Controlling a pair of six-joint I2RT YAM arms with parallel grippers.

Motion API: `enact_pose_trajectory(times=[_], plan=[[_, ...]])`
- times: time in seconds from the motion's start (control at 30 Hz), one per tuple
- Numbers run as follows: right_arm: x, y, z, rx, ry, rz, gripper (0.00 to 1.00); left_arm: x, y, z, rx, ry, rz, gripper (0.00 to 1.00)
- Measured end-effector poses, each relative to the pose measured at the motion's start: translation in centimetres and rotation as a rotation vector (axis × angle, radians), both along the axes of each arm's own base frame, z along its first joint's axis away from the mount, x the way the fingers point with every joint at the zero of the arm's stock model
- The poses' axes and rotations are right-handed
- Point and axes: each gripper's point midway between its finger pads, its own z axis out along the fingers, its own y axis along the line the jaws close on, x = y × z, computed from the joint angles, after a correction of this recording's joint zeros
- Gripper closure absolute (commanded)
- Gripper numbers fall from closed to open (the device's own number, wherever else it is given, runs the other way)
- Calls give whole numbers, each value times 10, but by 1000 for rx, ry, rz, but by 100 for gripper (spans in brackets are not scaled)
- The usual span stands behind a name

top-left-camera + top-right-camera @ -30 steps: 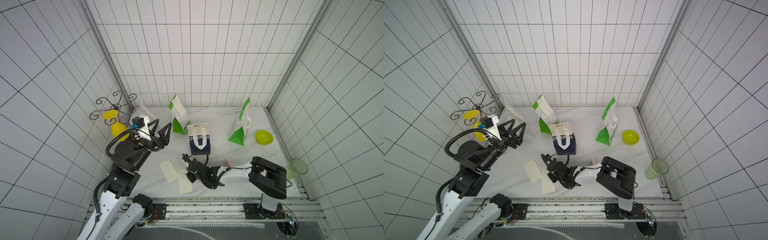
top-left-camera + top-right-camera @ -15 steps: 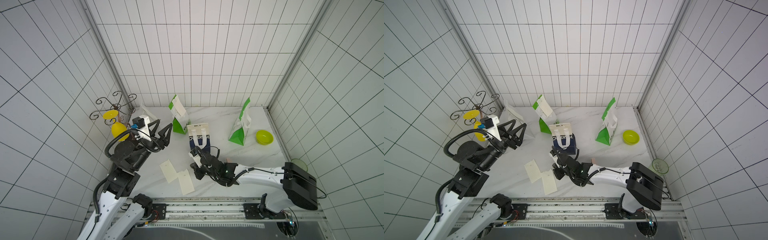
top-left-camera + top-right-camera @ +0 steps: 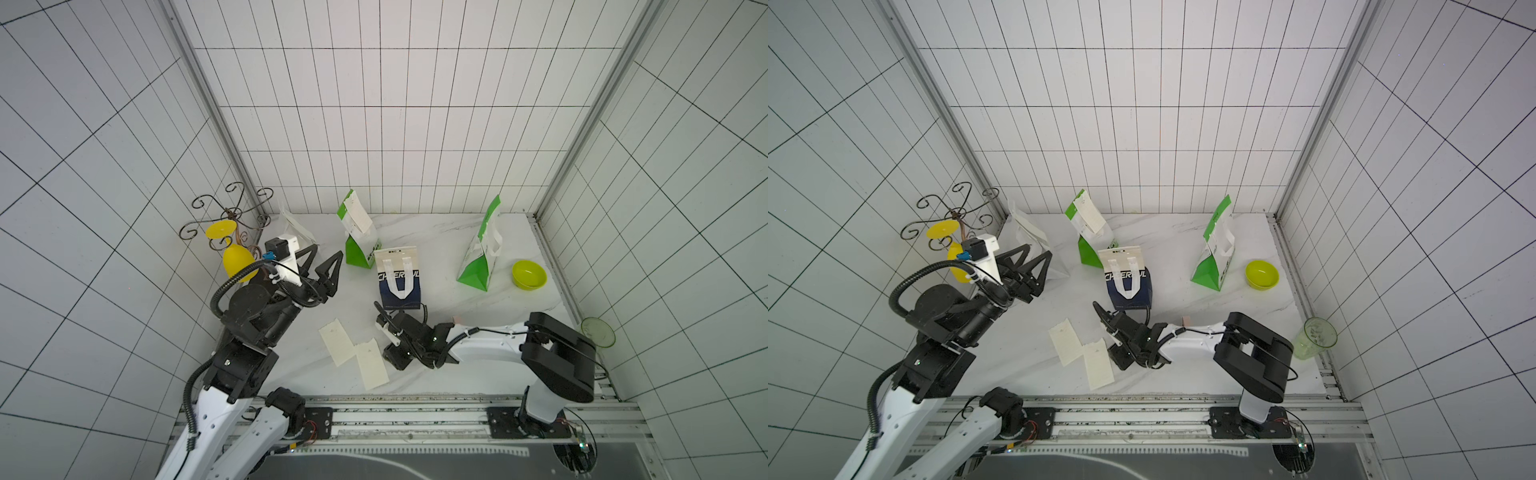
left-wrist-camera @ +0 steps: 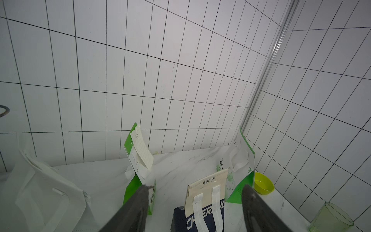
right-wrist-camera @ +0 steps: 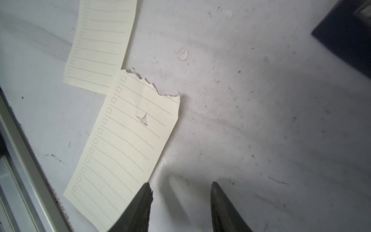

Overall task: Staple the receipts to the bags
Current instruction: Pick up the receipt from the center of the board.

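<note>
We show the right gripper (image 3: 384,333), jaws apart, low over the marble table (image 3: 440,245), in front of the navy bag (image 3: 400,286) and just beside a receipt (image 3: 372,365) touching a second receipt (image 3: 336,341). The left gripper (image 3: 329,249) hangs raised, jaws wide.

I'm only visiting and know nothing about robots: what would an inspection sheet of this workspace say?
Surface: white marbled tabletop, scuffed.
Job's things: white bag, navy bag, green-and-white bag bearing a receipt and second green-and-white bag stand upright; two loose receipts lie flat, corners meeting.
Clutter: yellow-green bowl, clear green cup, wire stand holding yellow pieces.
Tools: left tool open, raised, empty; right tool open, low beside the loose receipts, empty.
Cables: black hose loops off left arm; thin cable along right arm.
Surroundings: white tiled walls, metal rail in front.
</note>
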Motion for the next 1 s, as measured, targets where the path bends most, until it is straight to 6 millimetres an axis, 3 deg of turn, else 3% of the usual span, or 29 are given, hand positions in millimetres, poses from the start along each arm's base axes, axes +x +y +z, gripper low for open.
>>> enact_pose_trajectory(times=[0.23, 0.4, 0.53, 0.63, 0.8, 1.0], plan=[[11, 40, 13, 5, -40, 24, 49, -22, 19, 29, -27, -91, 56, 28], [15, 48, -3, -72, -74, 30, 48, -29, 29, 35, -28, -123, 101, 28], [19, 56, -5, -109, -115, 33, 50, -31, 26, 34, -15, -127, 95, 28], [19, 56, -7, -135, -137, 43, 61, -31, 26, 34, -6, -129, 99, 28], [13, 61, -7, -140, -161, 64, 97, -31, 27, 33, 2, -131, 108, 28], [15, 59, -6, -119, -200, 48, 100, -31, 24, 31, 10, -129, 98, 28]])
